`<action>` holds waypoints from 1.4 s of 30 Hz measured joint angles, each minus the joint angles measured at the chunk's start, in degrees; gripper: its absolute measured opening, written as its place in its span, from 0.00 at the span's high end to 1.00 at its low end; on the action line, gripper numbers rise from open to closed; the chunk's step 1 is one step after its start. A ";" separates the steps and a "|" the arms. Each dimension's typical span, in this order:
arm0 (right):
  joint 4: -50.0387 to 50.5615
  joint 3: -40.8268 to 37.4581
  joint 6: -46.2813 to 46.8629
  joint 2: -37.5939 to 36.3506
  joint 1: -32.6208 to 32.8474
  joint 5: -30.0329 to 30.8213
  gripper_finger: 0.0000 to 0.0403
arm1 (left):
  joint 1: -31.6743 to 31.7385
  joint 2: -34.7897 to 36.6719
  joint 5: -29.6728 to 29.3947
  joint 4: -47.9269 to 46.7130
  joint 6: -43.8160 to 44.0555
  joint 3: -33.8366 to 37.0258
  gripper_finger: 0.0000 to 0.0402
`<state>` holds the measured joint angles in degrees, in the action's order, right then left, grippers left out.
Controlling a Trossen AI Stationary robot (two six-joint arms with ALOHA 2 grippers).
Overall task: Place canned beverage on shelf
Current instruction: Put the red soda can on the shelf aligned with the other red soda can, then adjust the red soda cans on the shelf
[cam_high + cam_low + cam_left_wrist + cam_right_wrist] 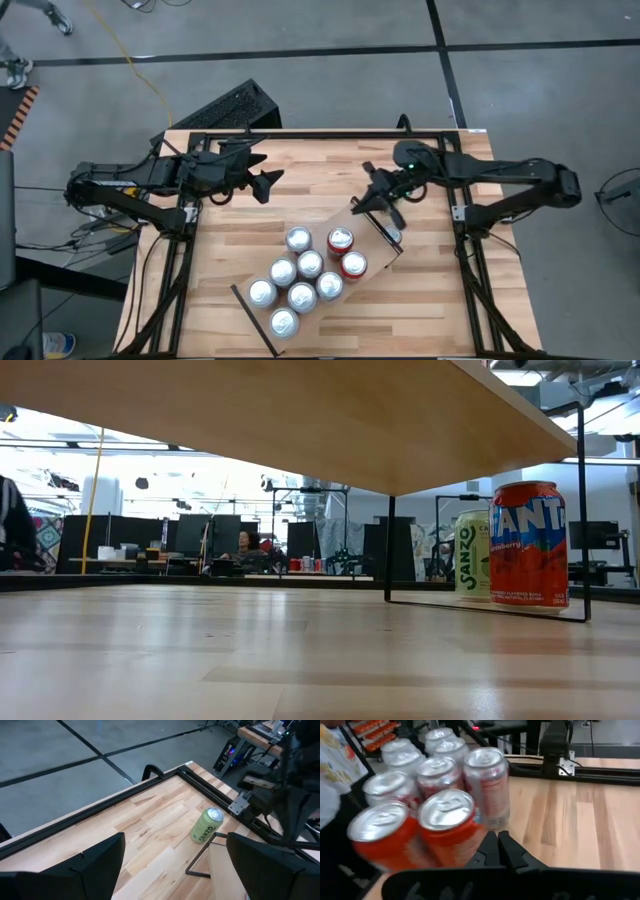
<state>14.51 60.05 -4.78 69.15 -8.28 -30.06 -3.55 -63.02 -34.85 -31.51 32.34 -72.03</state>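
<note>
With its two dark fingers pressed together on nothing, the right gripper [498,841] hovers just beside the two red-topped orange cans [451,827] at one end of the pale plain-wood shelf board [367,232]. Behind those two stand seven silver-topped cans [297,269] in a tight cluster, all upright on the shelf, which lies slantwise on the striped butcher-block tabletop [230,230]. From table height, an orange Fanta can [528,545] and a green Sanzo can [472,553] stand just beyond the end of the board. Across the table, well apart from the cans, the left gripper [268,184] waits with its fingers [95,860] spread apart and empty.
</note>
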 joint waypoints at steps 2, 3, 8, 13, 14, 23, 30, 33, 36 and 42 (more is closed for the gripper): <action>1.92 0.02 1.17 -1.56 1.36 0.04 1.00 | -0.02 0.00 0.00 -0.06 0.00 0.00 0.17; 2.94 0.02 1.65 -2.01 2.26 0.02 1.00 | 0.00 0.00 0.00 -0.06 -0.16 0.00 0.17; 3.94 0.00 1.77 -1.72 7.28 0.01 1.00 | 0.00 0.00 -0.02 -0.06 -0.81 0.00 0.17; 2.99 0.00 1.75 1.00 10.03 0.20 1.00 | 0.00 0.00 -0.02 -0.08 -0.83 0.00 0.17; 3.13 0.00 1.75 1.72 10.32 0.26 1.00 | 0.00 0.00 -0.02 -0.14 -0.83 0.00 0.17; 3.37 -0.06 1.29 7.10 9.58 2.01 1.00 | -0.01 0.00 -0.03 -0.91 -0.33 0.00 0.17; 2.92 -0.07 1.31 7.36 7.09 3.65 1.00 | -0.02 0.00 -0.04 -1.15 -0.14 0.00 0.17; 3.03 -0.07 1.31 7.36 6.25 3.65 1.00 | -0.02 0.00 -0.07 -1.15 -0.13 0.00 0.17; 3.28 -0.07 1.32 6.68 5.80 4.32 1.00 | -0.02 0.00 -0.07 -1.15 -0.11 0.00 0.17; 10.05 1.40 4.72 1.96 7.59 4.91 1.00 | -0.02 0.00 -0.06 -1.17 -0.06 0.00 0.17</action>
<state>24.55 61.45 -0.06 71.11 -0.70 -25.16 -3.57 -63.02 -34.91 -32.69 32.28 -72.03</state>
